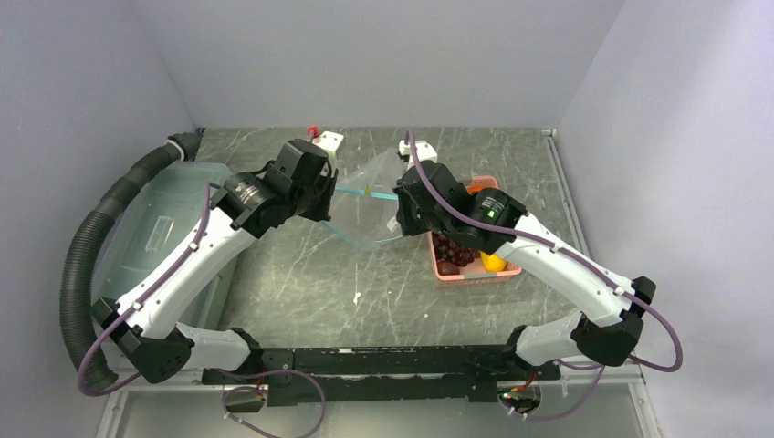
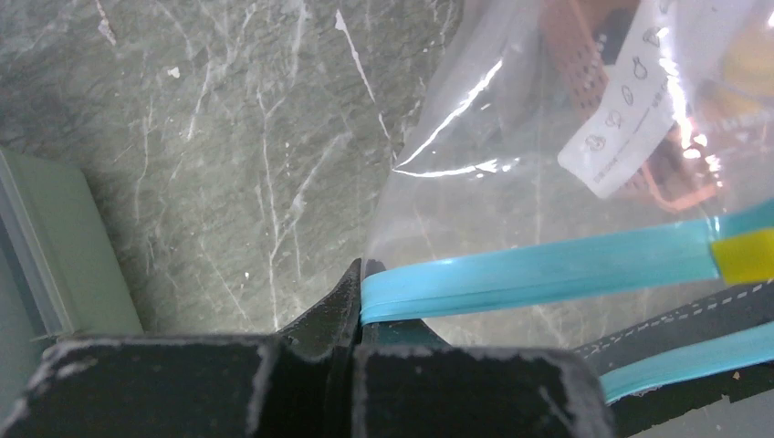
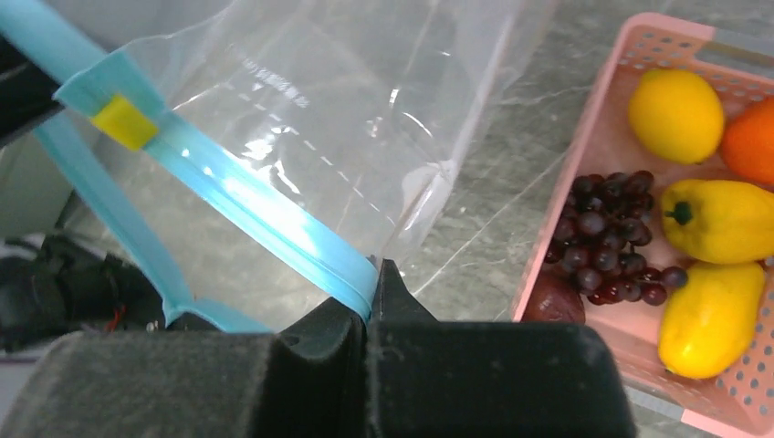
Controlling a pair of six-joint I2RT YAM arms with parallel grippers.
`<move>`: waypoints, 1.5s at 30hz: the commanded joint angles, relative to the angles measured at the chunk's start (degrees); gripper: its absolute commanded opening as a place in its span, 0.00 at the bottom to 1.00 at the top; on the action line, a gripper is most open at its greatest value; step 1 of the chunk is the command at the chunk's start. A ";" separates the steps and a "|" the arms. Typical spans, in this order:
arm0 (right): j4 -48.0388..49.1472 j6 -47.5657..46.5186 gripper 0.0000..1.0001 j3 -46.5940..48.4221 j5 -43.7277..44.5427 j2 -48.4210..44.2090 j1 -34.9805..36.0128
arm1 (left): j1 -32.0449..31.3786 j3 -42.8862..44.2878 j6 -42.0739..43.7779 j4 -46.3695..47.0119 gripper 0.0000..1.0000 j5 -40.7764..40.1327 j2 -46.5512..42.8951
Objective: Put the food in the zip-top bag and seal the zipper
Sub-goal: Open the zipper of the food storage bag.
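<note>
The zip-top bag (image 1: 370, 182) hangs above the table between my two grippers, clear and empty. My left gripper (image 1: 329, 193) (image 2: 362, 274) is shut on the left end of the teal zipper (image 2: 548, 269). My right gripper (image 1: 399, 203) (image 3: 372, 274) is shut on the zipper's (image 3: 256, 205) other end. A yellow slider (image 3: 123, 121) sits on the strip. The mouth's second teal edge (image 1: 342, 233) sags apart from the taut one. The food lies in the pink basket (image 3: 584, 146): lemon (image 3: 675, 114), orange ball (image 3: 753, 141), yellow pepper (image 3: 721, 219), oblong yellow fruit (image 3: 710, 319), purple grapes (image 3: 602, 242).
The pink basket (image 1: 475, 272) stands right of the bag, under my right arm. A large translucent lidded bin (image 1: 155, 228) lies at the left under my left arm, with a black corrugated hose (image 1: 78, 265) curving round it. Grey walls close in the table.
</note>
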 commanded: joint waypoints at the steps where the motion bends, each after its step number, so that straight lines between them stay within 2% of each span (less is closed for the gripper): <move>1: -4.37 5.31 0.00 -3.30 16.01 -1.81 -1.16 | 0.85 1.59 0.80 -2.68 0.00 -5.60 -1.19; 8: -3.35 7.51 0.00 -4.50 22.85 -0.12 -3.01 | 0.85 2.90 1.49 -5.70 0.00 -8.91 -1.60; 11: -1.31 7.39 0.00 -6.11 23.23 -0.06 -4.34 | 0.82 3.05 1.75 -6.42 0.00 -10.18 -2.51; 18: 12.62 6.83 0.00 -12.03 8.59 -0.21 -8.53 | 0.83 4.45 2.34 -7.77 0.00 -8.46 -2.15; 27: 24.83 11.12 0.00 -15.36 -6.58 6.52 -11.93 | 0.85 9.03 4.22 -11.38 0.00 -9.80 2.39; 33: 30.07 13.40 0.00 -20.76 -10.10 9.96 -13.56 | 0.79 9.25 4.65 -11.41 0.00 -12.56 4.42; 38: 34.93 15.38 0.00 -25.68 -12.16 11.25 -13.76 | 0.80 7.27 4.43 -10.00 0.00 -10.20 6.03; 45: 37.07 16.43 0.00 -26.69 -14.30 16.16 -14.47 | 0.84 3.41 3.79 -8.29 0.00 -8.16 8.82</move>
